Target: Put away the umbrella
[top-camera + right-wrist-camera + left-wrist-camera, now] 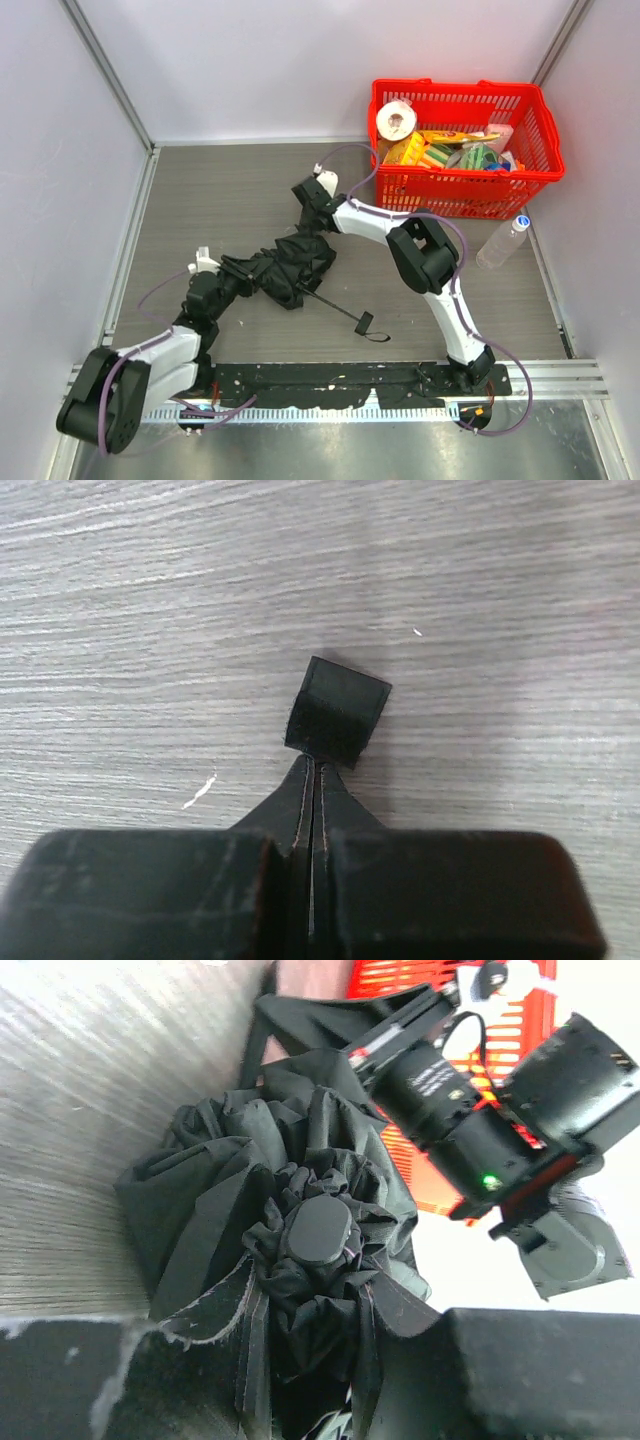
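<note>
Since the umbrella (290,265) lying mid-counter (230,190) is light, limp fabric on a thin stiff shaft (330,303), you should expect it to flop. Your left fingers (540,1380) clamp the bunched canopy, and your right fingers (430,890) are pinched tight on its strap tab (337,712). The shaft or handle (364,321) looks like the firmer hold.

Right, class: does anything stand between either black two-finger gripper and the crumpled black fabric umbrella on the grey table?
Nothing visible does. The left gripper is closed on one end of the black fabric umbrella, and the right gripper pinches a small black fabric tab, apparently the umbrella's strap.
</note>
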Robot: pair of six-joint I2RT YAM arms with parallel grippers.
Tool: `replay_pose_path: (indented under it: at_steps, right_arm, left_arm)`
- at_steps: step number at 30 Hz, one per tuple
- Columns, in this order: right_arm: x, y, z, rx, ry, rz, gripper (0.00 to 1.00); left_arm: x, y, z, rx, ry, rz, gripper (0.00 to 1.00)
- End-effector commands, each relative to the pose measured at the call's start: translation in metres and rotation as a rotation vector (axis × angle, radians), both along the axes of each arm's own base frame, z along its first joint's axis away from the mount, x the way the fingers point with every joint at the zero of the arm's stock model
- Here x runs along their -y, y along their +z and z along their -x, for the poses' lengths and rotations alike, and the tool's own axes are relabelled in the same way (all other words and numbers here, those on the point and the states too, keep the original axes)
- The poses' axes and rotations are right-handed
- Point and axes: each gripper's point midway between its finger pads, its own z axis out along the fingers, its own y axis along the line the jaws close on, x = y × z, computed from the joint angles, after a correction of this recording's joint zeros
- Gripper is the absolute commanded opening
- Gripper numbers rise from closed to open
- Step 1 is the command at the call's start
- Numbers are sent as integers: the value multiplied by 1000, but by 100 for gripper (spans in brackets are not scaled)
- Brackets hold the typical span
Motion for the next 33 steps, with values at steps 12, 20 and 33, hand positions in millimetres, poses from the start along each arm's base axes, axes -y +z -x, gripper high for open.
replay_pose_path:
  at_steps: [12, 20, 33]
  right_arm:
    - [5, 74, -78, 247, -129, -86, 1]
    - [5, 52, -77, 222, -81, 0, 1]
    - [20, 39, -44, 122, 150, 210, 38]
  left_arm:
    - [17, -68, 12, -160, -132, -55, 0]
    - [12, -81, 11, -254, -127, -145, 0]
    - [1, -85, 1, -349, -32, -160, 0]
